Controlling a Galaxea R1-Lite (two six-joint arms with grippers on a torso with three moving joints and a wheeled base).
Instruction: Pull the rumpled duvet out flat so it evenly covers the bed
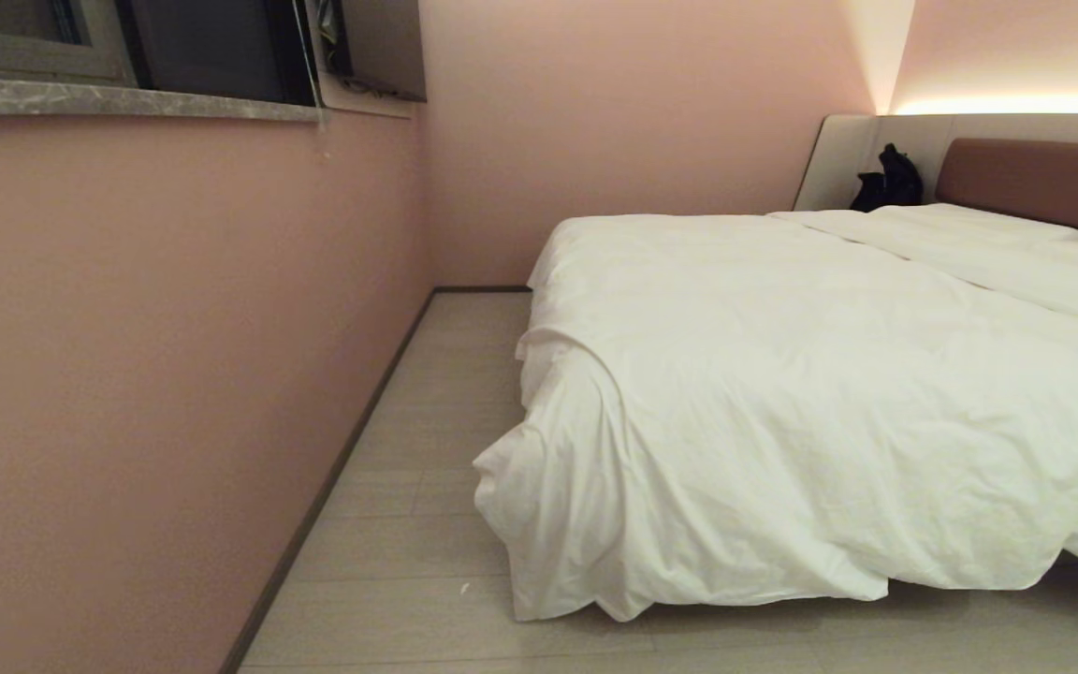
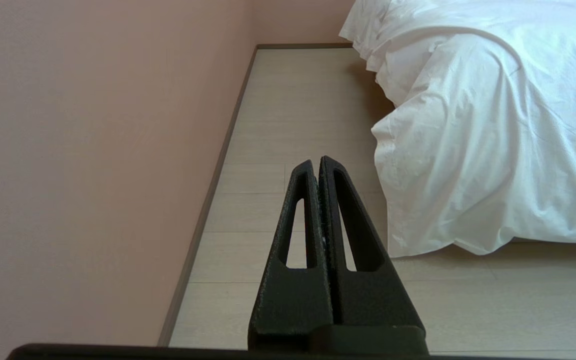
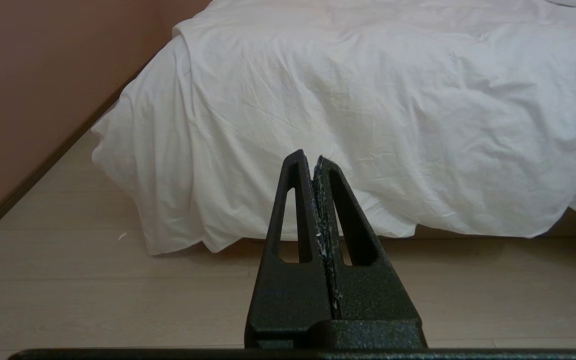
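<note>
One bed (image 1: 1035,178) stands in the room under one white duvet (image 1: 782,402), with two flat pillows visible at its head, the nearer (image 1: 1026,267) and the farther (image 1: 979,220); one dark object (image 1: 890,180) sits beside the headboard, one window ledge (image 1: 127,101) runs along the wall, and two black grippers, left (image 2: 316,162) and right (image 3: 307,157), each press two fingers together

Duvet (image 1: 782,393) over the bed (image 1: 1035,173), its corner draped to the floor (image 1: 427,449), wall (image 1: 146,374) left.
</note>
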